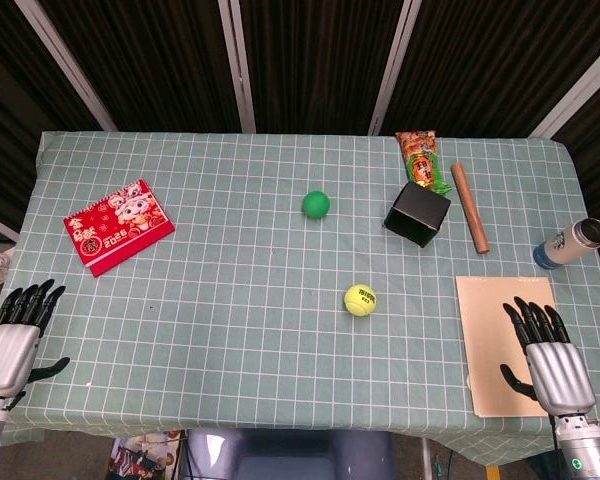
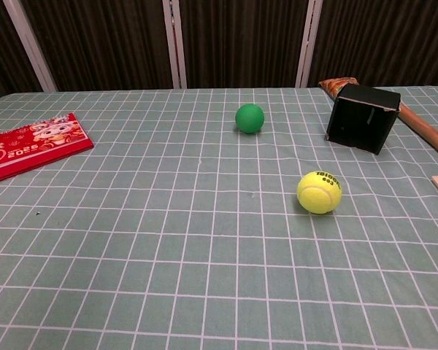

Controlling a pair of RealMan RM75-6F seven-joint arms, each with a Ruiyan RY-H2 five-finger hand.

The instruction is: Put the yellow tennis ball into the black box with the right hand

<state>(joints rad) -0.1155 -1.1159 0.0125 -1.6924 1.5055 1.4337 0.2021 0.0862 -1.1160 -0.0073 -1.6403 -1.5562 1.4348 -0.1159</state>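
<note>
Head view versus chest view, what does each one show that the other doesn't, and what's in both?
Only the head view shows the left hand and right hand, both open at the near table edge, plus the flask at the far right.

Only the chest view shows the black box from the side and the print on the tennis ball close up.

Both show the tennis ball, green ball, black box, red booklet, snack packet, wooden stick and tan board.
</note>
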